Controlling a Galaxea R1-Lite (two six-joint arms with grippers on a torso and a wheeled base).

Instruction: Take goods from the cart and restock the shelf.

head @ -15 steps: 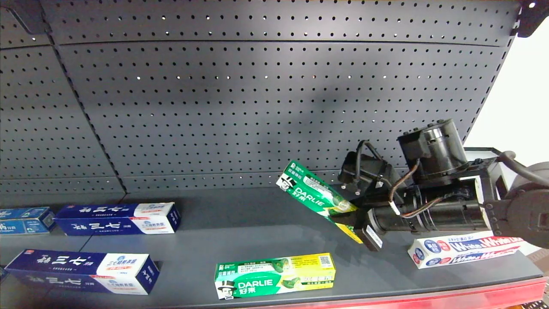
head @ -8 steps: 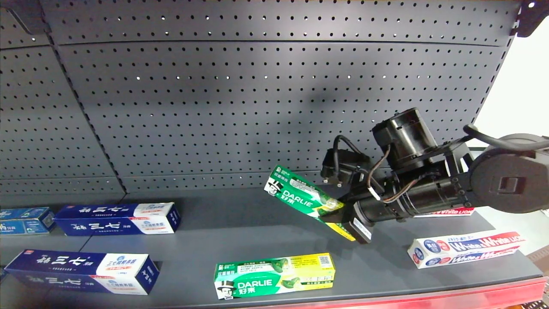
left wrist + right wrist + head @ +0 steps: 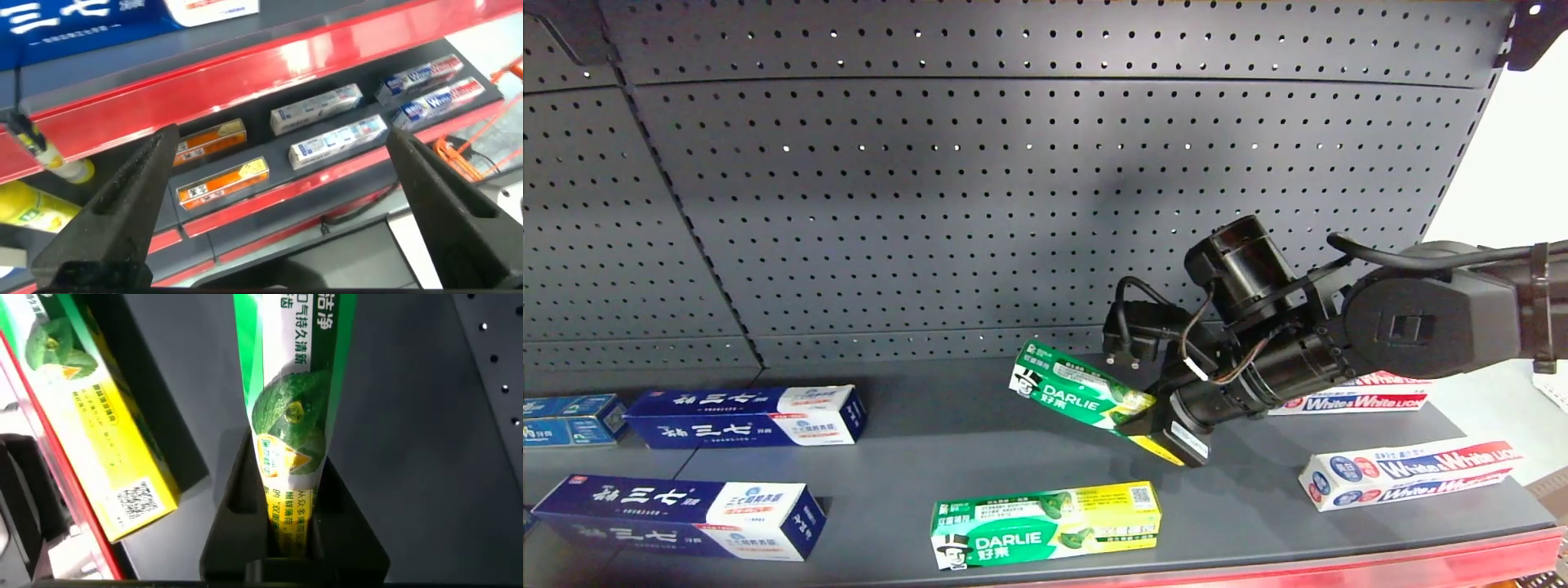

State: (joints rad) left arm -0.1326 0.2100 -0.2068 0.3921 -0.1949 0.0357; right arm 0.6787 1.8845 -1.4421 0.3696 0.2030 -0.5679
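Grey shelf (image 3: 947,445) lies below the green toothpaste box (image 3: 1070,394), clamped endwise in the right claw (image 3: 1150,422) (long axis pointing ten o'clock).

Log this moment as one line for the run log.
right gripper: shut on green toothpaste box, tilted over shelf | left gripper: open, empty | second green box: flat at shelf front
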